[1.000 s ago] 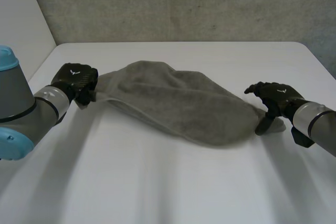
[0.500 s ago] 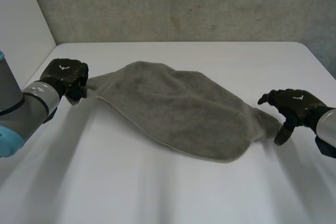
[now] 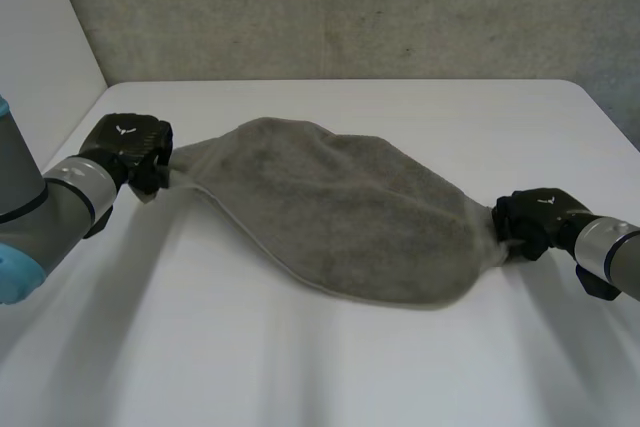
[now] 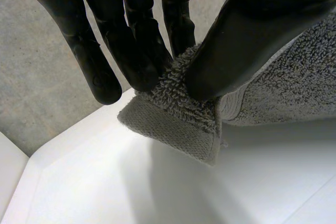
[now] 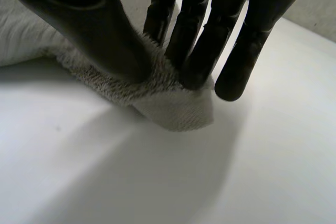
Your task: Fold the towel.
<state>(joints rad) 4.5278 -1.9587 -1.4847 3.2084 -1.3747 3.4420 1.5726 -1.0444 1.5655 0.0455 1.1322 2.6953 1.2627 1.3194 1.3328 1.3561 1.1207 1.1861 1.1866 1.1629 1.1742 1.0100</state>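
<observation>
Towel (image 3: 340,212) lies across the middle of the table (image 3: 300,367), stretched between two corners. The left hand (image 3: 130,147) pinches one corner near the left edge. The right hand (image 3: 535,219) pinches the other, probably to pull it flat for folding.

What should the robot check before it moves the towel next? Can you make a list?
1. Grip of the left hand: thumb and fingers pinch a corner of the grey terry towel. Ok.
2. Grip of the right hand: thumb and fingers pinch the corner at the opposite end. Ok.
3. Towel spread flat between the hands: it is a rounded, bunched shape. Not ok.
4. Room on the white table in front of the towel for the fold: ok.
5. Each hand holds just one layer: cannot tell.
</observation>
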